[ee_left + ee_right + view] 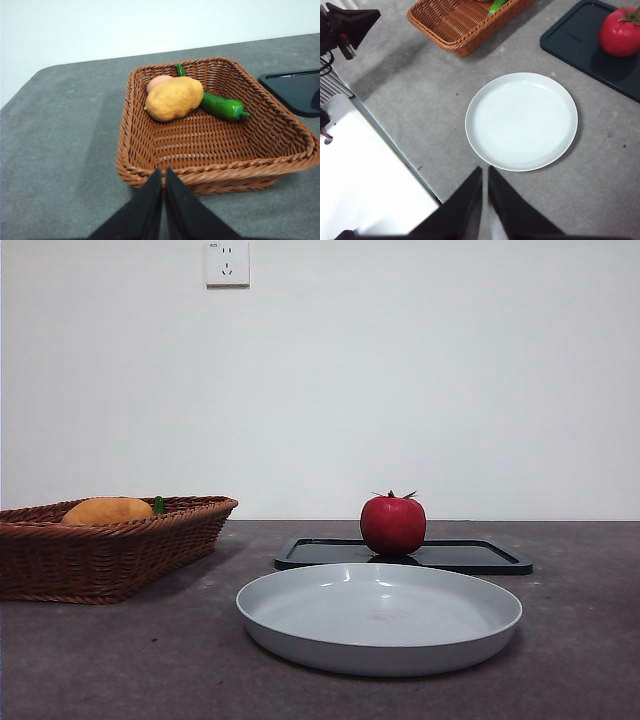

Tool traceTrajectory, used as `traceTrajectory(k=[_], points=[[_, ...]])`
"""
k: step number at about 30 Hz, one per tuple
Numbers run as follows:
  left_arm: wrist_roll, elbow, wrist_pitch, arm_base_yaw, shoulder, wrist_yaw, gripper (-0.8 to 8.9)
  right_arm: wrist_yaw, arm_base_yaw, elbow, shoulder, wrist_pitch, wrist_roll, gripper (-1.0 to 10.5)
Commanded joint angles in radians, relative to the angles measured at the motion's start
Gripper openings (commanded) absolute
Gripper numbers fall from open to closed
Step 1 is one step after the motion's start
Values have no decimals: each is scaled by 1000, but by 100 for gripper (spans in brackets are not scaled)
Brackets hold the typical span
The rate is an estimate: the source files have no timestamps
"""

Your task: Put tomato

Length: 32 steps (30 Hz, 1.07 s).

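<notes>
Basket [110, 545] sits far left on the worktop [120, 660], holding an orange-yellow fruit [108, 510] and green vegetable [222, 106], so it's clutter, not target. Grey plate [380, 618] is central and bare, likely the drop spot. Tomato [393, 525] stands upright on the black tray [480, 558] just behind it, untouched. Left gripper [163, 195] and right gripper [485, 192] both hover with jaws closed, holding nothing.

1. From the front, the basket [110, 545] is cut off at the side edge; its wall hides most of the yellow fruit [108, 510].
2. The right wrist view crops the tomato [620, 31] and black tray [590, 45].
</notes>
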<state>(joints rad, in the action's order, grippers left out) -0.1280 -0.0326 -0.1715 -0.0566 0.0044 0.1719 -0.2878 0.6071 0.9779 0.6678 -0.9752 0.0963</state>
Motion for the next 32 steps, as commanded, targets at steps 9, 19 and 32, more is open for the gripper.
traceTrajectory(k=[9, 19, 32], points=[[10, 21, -9, -2, -1, 0, 10, 0, 7, 8, 3, 9, 8, 6], [10, 21, -9, -2, -1, 0, 10, 8, -46, 7, -20, 16, -70, 6], [10, 21, -9, -2, -1, 0, 10, 8, -446, -334, -273, 613, -116, 6]])
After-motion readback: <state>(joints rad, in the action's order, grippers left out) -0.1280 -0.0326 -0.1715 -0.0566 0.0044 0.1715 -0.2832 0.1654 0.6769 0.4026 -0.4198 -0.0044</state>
